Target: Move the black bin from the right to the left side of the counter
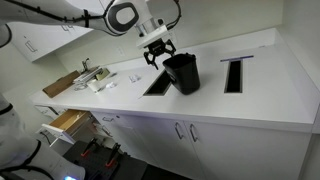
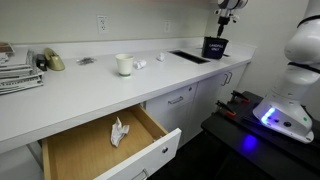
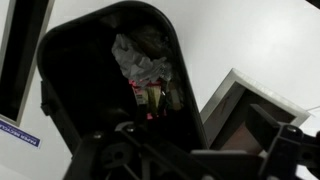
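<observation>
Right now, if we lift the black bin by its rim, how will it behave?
Probably light: the black bin shows only crumpled trash inside. It tapers toward the base but stands upright on the counter. Smooth dark walls look rigid, possibly slick.

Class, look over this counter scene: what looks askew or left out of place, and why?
The black bin stands upright, right by the gripper. Below the counter a drawer hangs pulled open, with a crumpled paper lying inside.

Bin between cutouts, perhaps resting on counter
</observation>
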